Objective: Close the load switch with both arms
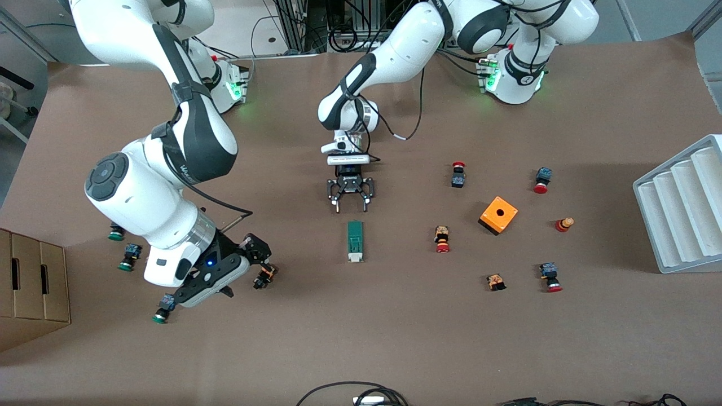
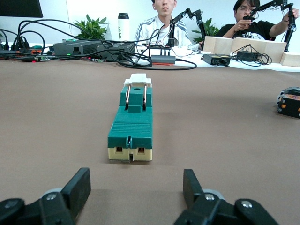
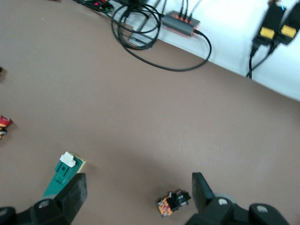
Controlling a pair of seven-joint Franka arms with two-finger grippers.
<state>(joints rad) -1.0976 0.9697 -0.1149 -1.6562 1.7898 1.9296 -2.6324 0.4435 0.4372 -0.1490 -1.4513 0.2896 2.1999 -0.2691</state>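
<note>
Approach step: load switch [image 1: 355,241] lying mid-worktop, untouched. Left gripper [image 1: 350,204] just beside it, fingers apart. Right gripper [image 1: 225,276] spread, empty. Next: brace and press lever.

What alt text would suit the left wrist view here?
A dark-green load switch lies lengthwise on the brown table, its white lever tab at the end away from the camera. The left tool sits just short of it, fingers apart. Two seated people and cables fill the background.

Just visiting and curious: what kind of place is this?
Probably a robotics research lab: two white robot arms work a brown-covered table scattered with push buttons, while people sit holding small control arms among cables.
</note>
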